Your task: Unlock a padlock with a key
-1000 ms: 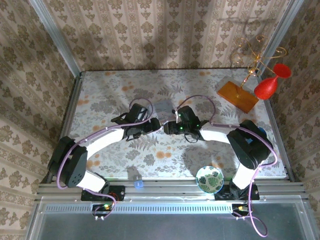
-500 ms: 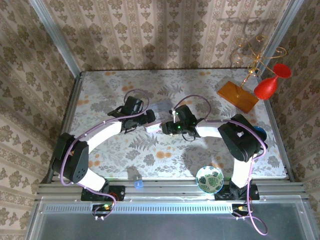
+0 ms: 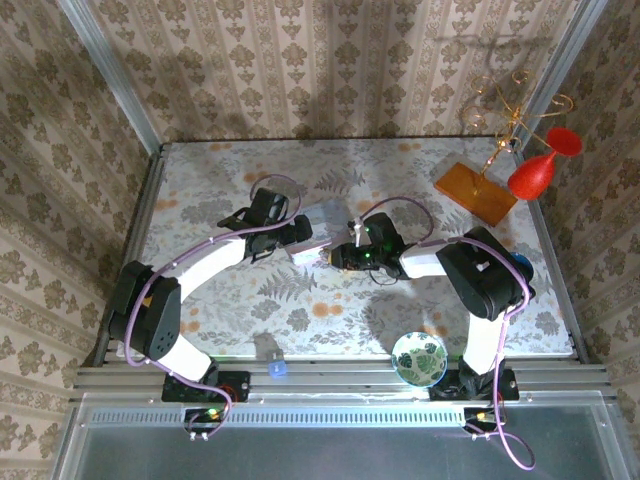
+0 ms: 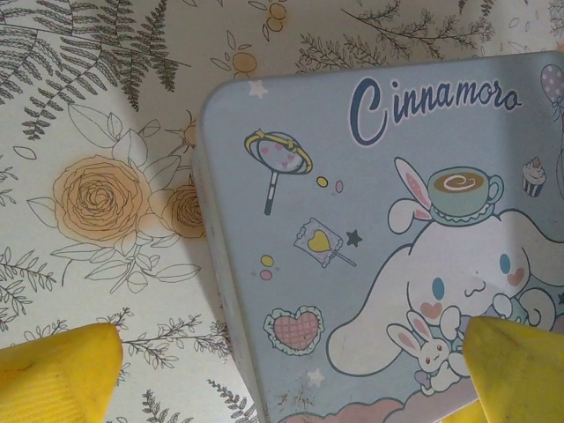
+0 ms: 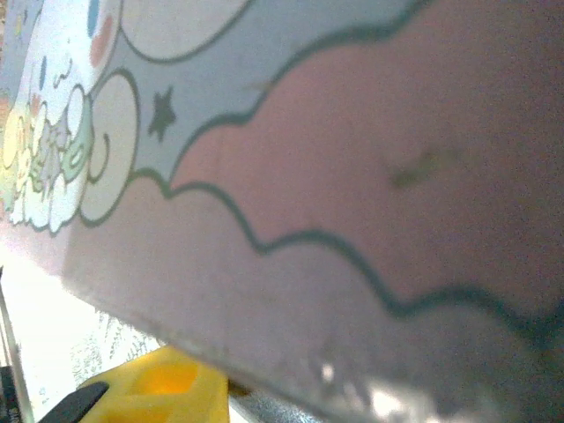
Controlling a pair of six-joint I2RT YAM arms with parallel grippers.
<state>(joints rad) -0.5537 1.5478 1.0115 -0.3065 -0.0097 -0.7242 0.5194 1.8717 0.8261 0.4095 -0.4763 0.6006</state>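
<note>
Left gripper (image 4: 286,374) splayed wide, shifted over tin box (image 4: 397,220) at tabletop (image 3: 220,180) centre, right gripper (image 3: 328,257) now at its near edge, clench unreadable, tin cropped in wrist views

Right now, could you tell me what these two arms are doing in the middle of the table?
Both arms meet at a pale cartoon tin box in the middle of the flowered table. The left gripper is wide open, its yellow fingers straddling a corner of the tin. The right gripper is close against the tin's edge; whether it grips, I cannot tell.
</note>
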